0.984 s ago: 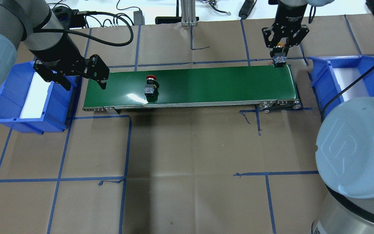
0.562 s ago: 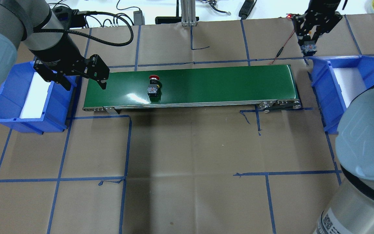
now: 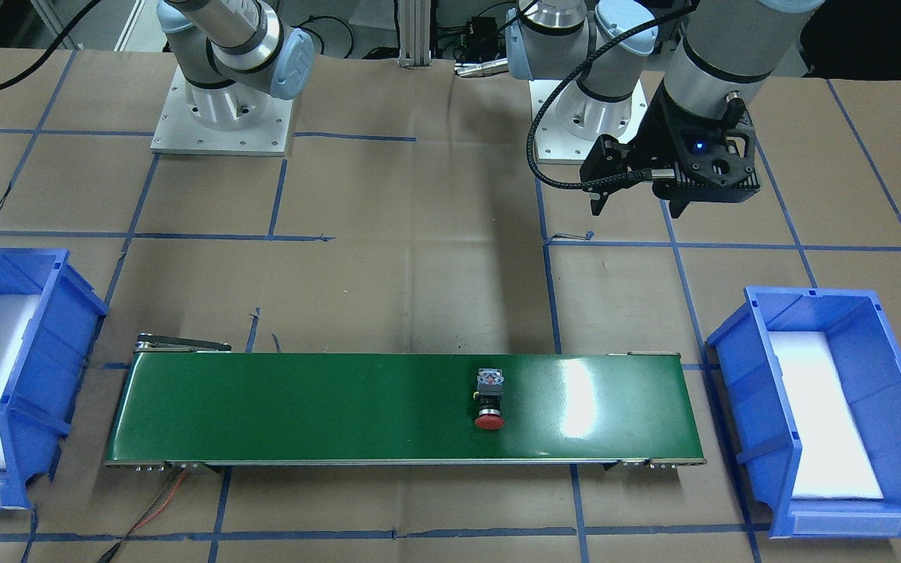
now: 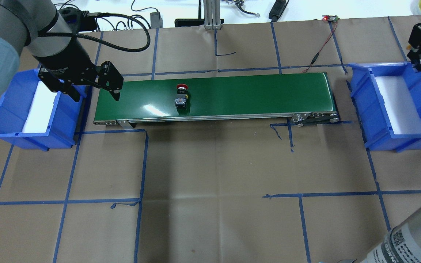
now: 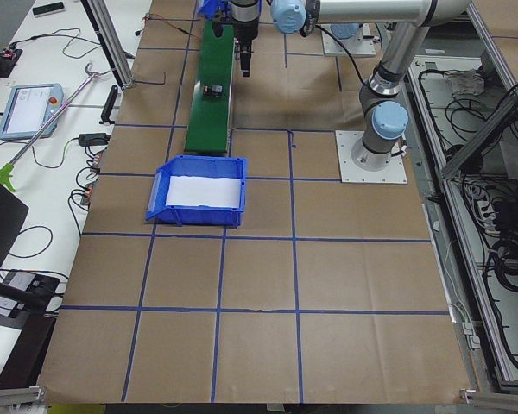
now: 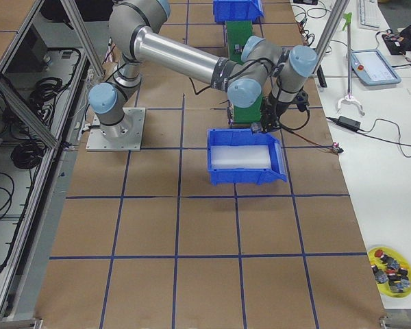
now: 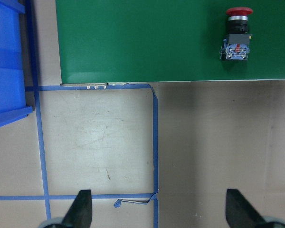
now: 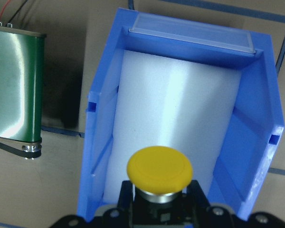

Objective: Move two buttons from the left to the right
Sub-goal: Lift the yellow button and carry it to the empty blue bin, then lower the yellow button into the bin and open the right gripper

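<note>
Yellow button [image 8: 160, 171]: held on its side, cap toward the far side, by the right fingers [image 8: 125, 195], which are closed on its base, over the white foam [image 8: 180, 109] of the right bin [image 4: 360, 98].
Red button [image 4: 181, 96]: lying on its side on the green belt [image 4: 261, 93], left of the middle, cap toward the far edge, apart from both long edges with bare belt around it.
Left fingers [image 7: 81, 209]: spread wide, holding nothing, over the bare table on the near side of the belt.
Table [image 4: 214, 164]: brown paper, blue tape grid.
Writing: a code label [image 4: 397, 239] on the right arm, print too small to read.
</note>
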Tool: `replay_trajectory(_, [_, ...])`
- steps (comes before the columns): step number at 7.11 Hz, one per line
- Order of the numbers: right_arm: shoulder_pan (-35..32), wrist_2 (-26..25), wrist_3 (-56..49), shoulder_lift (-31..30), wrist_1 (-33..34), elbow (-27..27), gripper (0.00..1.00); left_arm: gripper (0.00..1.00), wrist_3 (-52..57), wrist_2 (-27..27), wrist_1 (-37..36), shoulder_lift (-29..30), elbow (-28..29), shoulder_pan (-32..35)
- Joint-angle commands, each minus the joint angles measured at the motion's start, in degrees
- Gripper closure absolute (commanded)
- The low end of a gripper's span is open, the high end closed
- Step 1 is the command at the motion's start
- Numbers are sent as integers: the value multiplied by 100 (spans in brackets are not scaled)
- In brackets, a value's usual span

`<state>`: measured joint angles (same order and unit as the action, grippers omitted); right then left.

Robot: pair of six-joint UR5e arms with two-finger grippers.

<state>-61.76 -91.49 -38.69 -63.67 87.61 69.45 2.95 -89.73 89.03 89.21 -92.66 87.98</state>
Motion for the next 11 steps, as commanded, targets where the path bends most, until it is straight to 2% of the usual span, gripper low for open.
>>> replay_trajectory(1, [296, 43, -654, -120, 1251, 1232, 96, 0, -5, 0, 0, 0, 2, 0])
replay_trajectory(2, [305, 35, -648, -128, 1668, 1647, 96, 0, -5, 0, -9, 0, 2, 0])
replay_trajectory(6, [305, 35, -569, -146, 1960, 2370, 96, 0, -5, 0, 0, 0, 2, 0])
replay_trajectory(10, [437, -62, -455, -129, 2129, 2678, 94, 0, -5, 0, 0, 0, 11, 0])
replay_trajectory(11, [437, -79, -403, -120, 2172, 2705, 86, 0, -5, 0, 0, 0, 11, 0])
